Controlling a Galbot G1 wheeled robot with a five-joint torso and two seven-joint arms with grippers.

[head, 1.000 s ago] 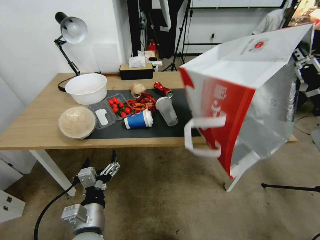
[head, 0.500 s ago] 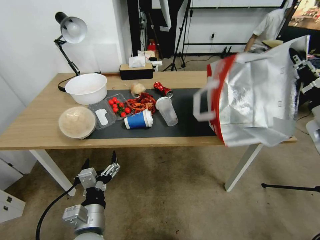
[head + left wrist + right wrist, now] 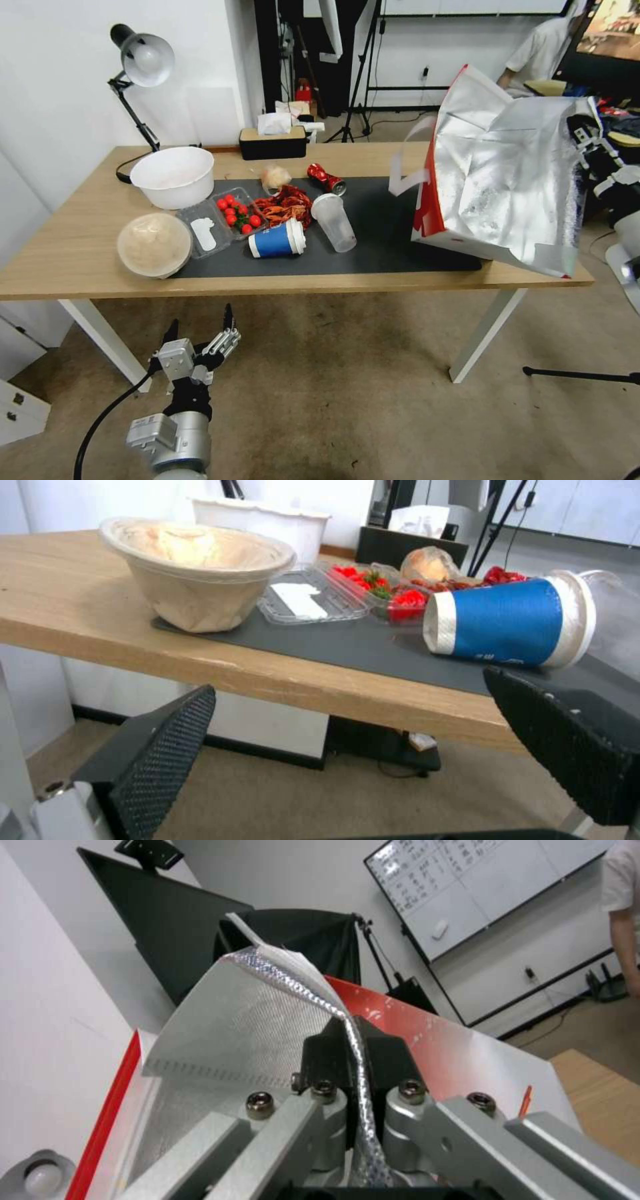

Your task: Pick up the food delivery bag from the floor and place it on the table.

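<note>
The food delivery bag [image 3: 507, 180] hangs tilted over the right end of the table [image 3: 73, 253], its silver foil lining facing me, with a red edge and white handles on its left. Its lower edge lies at the dark mat [image 3: 373, 227]; I cannot tell whether it touches. My right gripper [image 3: 587, 143] holds the bag's upper right rim. In the right wrist view the right gripper [image 3: 350, 1050] is shut on the foil rim. My left gripper [image 3: 200, 333] stands open at about tabletop height before the table, its fingers [image 3: 160, 750] with nothing between them.
On or beside the mat's left half lie a white bowl [image 3: 173, 175], a lidded paper bowl [image 3: 155, 245], a tomato tray [image 3: 237, 212], a toppled blue cup [image 3: 277, 239], a clear cup [image 3: 333, 221] and a red can [image 3: 325, 178]. A desk lamp [image 3: 143, 60] and tissue box [image 3: 273, 141] stand behind.
The bag has moved over and down from in front of the table's edge to above its right end and turned its foil side toward me. The left arm has stayed put.
</note>
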